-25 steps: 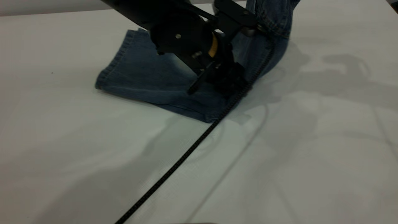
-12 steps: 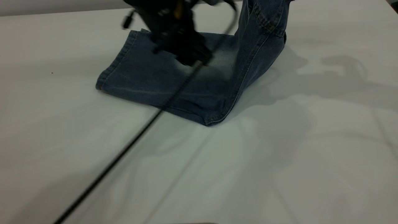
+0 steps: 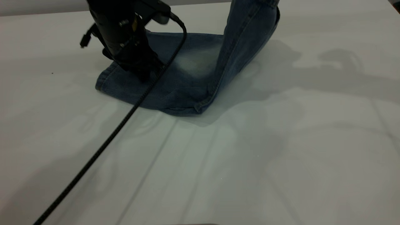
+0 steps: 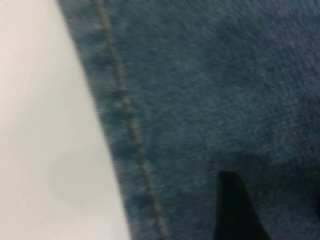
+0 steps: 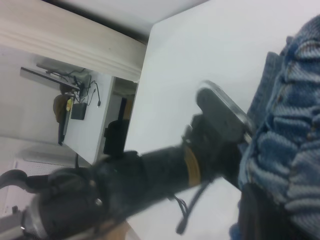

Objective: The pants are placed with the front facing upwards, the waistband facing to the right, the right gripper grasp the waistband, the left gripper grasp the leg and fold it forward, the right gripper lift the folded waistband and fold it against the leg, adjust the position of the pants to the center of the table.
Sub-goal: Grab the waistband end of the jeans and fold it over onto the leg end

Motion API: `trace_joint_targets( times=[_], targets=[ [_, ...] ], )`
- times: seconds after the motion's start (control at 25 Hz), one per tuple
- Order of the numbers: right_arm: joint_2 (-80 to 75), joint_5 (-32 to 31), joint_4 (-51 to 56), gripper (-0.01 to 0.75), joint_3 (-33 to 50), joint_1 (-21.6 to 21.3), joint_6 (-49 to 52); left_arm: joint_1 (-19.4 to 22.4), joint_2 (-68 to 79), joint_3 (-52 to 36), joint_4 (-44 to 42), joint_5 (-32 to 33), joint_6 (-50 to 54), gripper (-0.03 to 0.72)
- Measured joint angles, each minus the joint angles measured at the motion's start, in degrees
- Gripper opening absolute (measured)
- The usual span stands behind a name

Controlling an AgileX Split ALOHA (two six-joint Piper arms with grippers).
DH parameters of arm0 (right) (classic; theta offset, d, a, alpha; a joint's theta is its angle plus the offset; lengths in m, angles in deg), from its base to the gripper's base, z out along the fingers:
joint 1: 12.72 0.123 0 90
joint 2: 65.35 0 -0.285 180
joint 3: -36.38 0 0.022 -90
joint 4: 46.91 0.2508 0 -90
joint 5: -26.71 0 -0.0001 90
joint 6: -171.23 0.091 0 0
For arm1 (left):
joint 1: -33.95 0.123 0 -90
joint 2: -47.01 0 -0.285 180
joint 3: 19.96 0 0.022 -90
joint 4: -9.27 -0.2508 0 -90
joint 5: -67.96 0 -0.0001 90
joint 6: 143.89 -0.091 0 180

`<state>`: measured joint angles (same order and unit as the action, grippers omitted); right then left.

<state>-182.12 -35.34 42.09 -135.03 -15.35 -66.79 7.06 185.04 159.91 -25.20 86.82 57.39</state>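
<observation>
One dark pointed fingertip (image 4: 235, 210) of the left gripper (image 3: 142, 73) is seen pressed against the denim beside a stitched hem seam in the left wrist view; whether its fingers are parted or closed cannot be told; in the exterior view the gripper is set down on the leg end of the pants (image 3: 184, 75), near the hem edge, with its braided black cable (image 3: 103, 147) trailing away from the pants across the table (image 3: 281, 156); the right gripper itself is outside the exterior view, and in the right wrist view only a dark finger (image 5: 260, 215) is seen at the gathered waistband (image 5: 295, 145), so that its grip cannot be confirmed; the waistband end of the pants is raised off the table as an upright fold, standing above the flat leg portion; the leg portion lies flat on the table, a pale faded patch showing between the left gripper and the raised fold; the left arm is seen beyond the waistband in the right wrist view.
</observation>
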Motion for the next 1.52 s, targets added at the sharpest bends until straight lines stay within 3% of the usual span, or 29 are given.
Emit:
trace_joint_targets(
  times=[0.4, 0.84, 0.96, 1.2, 1.36, 1.52],
  targets=[
    [0.00, 0.60, -1.14, 0.059, -2.00, 3.34, -1.07, -4.72, 0.58, 0.42, 0.13, -2.44, 0.00, 0.356],
    [0.00, 8.06, -5.54, 0.059, -2.00, 7.17, -1.49, -0.77, -15.44, 0.03, -3.52, 1.05, -0.12, 0.356],
    [0.00, 12.22, -5.54, 0.059, -2.00, 10.43, -2.36, 1.25, -22.72, 0.01, -4.42, 1.59, -0.17, 0.356],
    [-0.43, 26.35, -2.21, 0.059, -2.00, 19.87, -7.17, 2.76, -37.46, 0.01, -4.60, 2.48, -0.17, 0.356],
    [-3.21, 34.72, 5.82, 0.059, -2.00, 26.04, -14.05, 2.76, -43.78, -0.06, -4.42, 3.37, -0.17, 0.356],
    [-8.94, 38.38, 12.93, 0.059, -3.69, 30.73, -22.82, 2.76, -47.32, -0.10, -3.01, 4.57, -0.17, 0.356]
  ],
)
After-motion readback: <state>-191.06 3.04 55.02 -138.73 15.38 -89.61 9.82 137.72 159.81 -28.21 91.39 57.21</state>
